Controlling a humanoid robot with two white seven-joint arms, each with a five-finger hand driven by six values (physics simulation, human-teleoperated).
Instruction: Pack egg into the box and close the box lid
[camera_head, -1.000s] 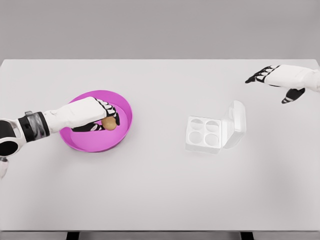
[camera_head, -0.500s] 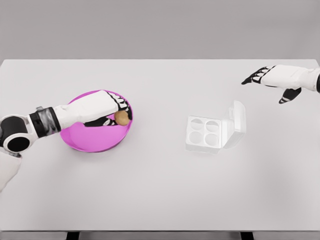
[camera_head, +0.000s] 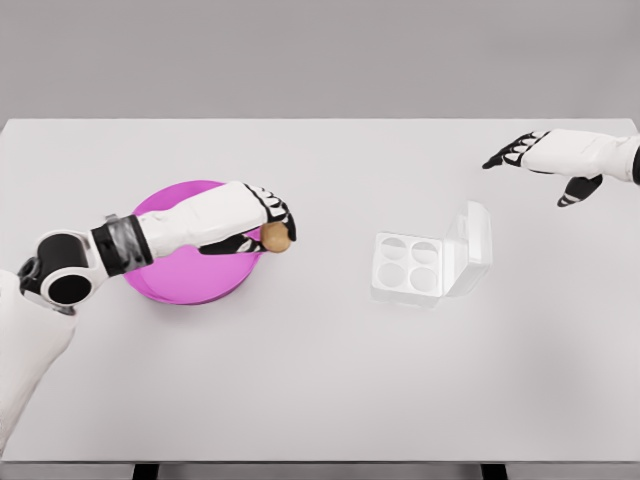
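My left hand (camera_head: 268, 226) is shut on a brown egg (camera_head: 275, 238), held just past the right rim of the pink bowl (camera_head: 180, 276). To the right on the table lies the white egg box (camera_head: 410, 268), its four cups bare and its lid (camera_head: 475, 240) standing open on the right side. The egg is well left of the box. My right hand (camera_head: 545, 165) hovers open at the far right, above and right of the box.
The white table (camera_head: 320, 380) ends at a front edge near the bottom of the view. A grey wall rises behind its far edge.
My left hand has lifted the egg out of the pink bowl and carried it rightward over the rim. The right hand has barely shifted.
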